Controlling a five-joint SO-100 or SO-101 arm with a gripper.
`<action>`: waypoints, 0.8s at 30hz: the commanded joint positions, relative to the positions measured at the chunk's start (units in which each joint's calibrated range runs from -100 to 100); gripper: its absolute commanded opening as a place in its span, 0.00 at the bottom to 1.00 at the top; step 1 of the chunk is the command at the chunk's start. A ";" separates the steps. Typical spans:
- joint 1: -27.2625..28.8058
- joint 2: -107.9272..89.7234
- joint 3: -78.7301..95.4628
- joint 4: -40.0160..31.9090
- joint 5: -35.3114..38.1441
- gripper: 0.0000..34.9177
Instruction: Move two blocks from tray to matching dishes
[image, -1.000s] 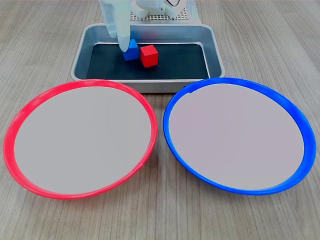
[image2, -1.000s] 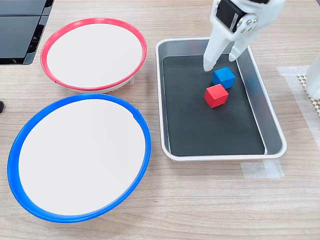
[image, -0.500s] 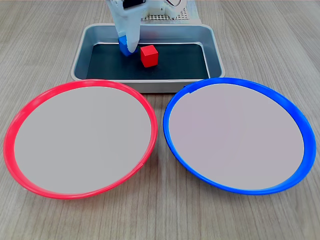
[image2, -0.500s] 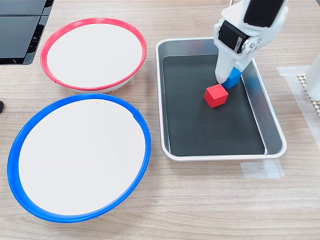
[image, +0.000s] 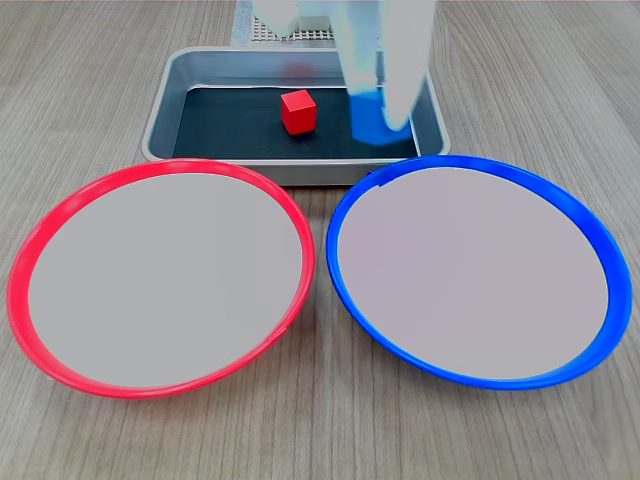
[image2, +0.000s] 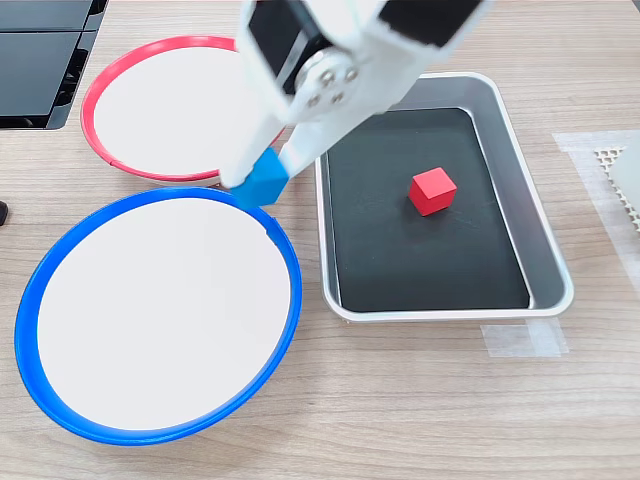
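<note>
Two blocks, apart: blue block (image2: 264, 180) pinched in the claw (image2: 257, 183), off the surfaces, red block (image2: 432, 191) resting alone on the black floor of the tray (image2: 545, 250). In the second exterior view the white fingers (image2: 296, 158) clamp the blue block from both sides, and it hangs over the gap between the two dishes, right at the upper rim of the blue-rimmed dish (image2: 40, 275) and just below the red-rimmed dish (image2: 110, 85), clear of the tray's left wall. First exterior view blurs the claw (image: 375, 115); the blue block (image: 364, 118) shows as a smeared blue patch between pale fingers, appearing over the tray's right part, just behind the blue-rimmed dish (image: 590, 225). Red block (image: 298, 110) sits mid-tray there, well left of the claw. Red-rimmed dish (image: 30, 250) lies on the first exterior view's left, both dishes touching or nearly so on the wooden desk (image: 320, 440). Only the second exterior view shows the firm grip, tape (image2: 520, 340) below the tray, and a dark panel (image2: 40, 60) at top left.
</note>
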 joint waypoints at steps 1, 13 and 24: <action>-5.02 6.86 -3.53 -10.13 -1.81 0.01; -6.62 8.48 0.38 -17.40 0.10 0.67; 11.93 -22.39 21.87 15.13 9.13 0.01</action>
